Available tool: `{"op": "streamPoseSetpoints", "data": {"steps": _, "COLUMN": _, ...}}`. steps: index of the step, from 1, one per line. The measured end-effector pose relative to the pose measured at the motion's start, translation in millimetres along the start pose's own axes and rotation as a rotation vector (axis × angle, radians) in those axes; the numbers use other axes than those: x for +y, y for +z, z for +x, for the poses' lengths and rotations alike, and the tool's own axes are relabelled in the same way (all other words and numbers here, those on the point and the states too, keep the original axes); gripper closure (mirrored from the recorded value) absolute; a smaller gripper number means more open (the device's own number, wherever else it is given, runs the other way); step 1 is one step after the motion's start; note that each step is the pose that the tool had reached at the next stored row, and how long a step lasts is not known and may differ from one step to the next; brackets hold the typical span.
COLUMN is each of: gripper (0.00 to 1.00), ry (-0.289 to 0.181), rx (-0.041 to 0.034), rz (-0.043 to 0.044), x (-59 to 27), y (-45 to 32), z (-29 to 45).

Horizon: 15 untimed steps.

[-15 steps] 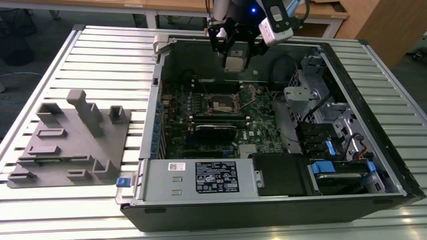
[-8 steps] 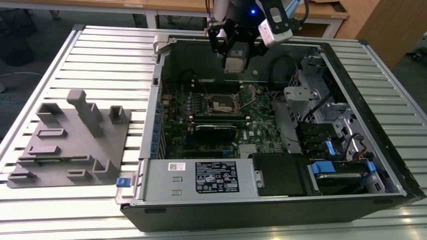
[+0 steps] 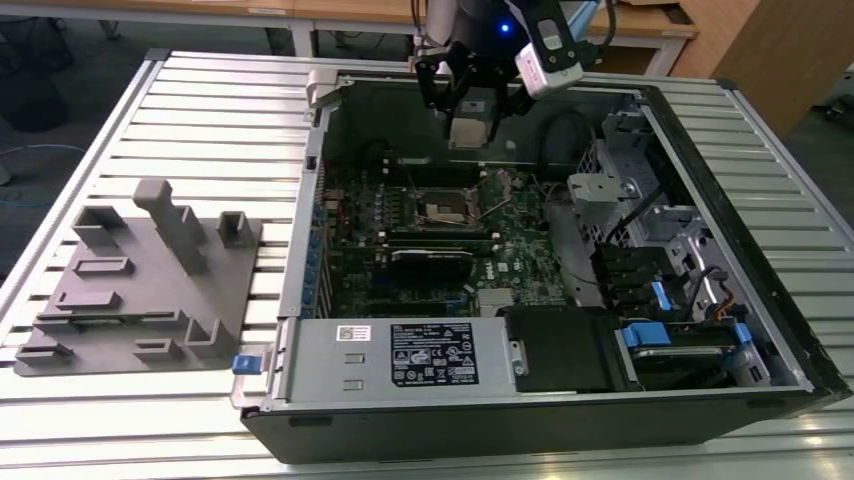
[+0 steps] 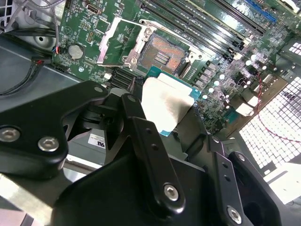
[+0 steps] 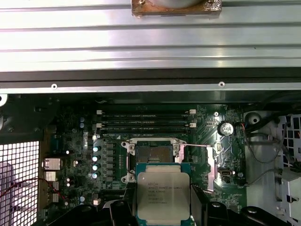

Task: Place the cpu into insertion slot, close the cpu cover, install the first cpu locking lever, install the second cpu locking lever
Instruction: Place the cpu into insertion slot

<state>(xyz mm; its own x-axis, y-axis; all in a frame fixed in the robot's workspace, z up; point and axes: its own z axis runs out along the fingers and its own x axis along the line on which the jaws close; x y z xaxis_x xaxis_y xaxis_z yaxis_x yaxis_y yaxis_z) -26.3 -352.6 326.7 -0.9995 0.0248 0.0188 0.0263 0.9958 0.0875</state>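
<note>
I see my dark arm (image 3: 534, 30) hanging at the upper middle of the exterior view, wrist pointing down. My black two-finger gripper (image 3: 469, 128) is clamped on the small flat square silver-grey chip (image 5: 163, 195), with its fingers (image 4: 141, 129) on opposite edges.

We see the black jaws clamped on two sides of the cpu (image 4: 165, 104), its silver-grey top facing us. Beyond it, on the green motherboard (image 4: 82, 28), the insertion slot (image 4: 160, 52) lies bare, with the cpu cover (image 4: 139, 43) swung open beside it.
</note>
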Motion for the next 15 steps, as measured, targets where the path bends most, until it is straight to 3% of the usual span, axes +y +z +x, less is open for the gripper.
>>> {"op": "streamPoseSetpoints", "data": {"steps": 15, "gripper": 0.46, "ry": 0.000, "rx": -0.0004, "rz": 0.0000, "x": -0.6, "y": 6.5, "z": 0.5}}
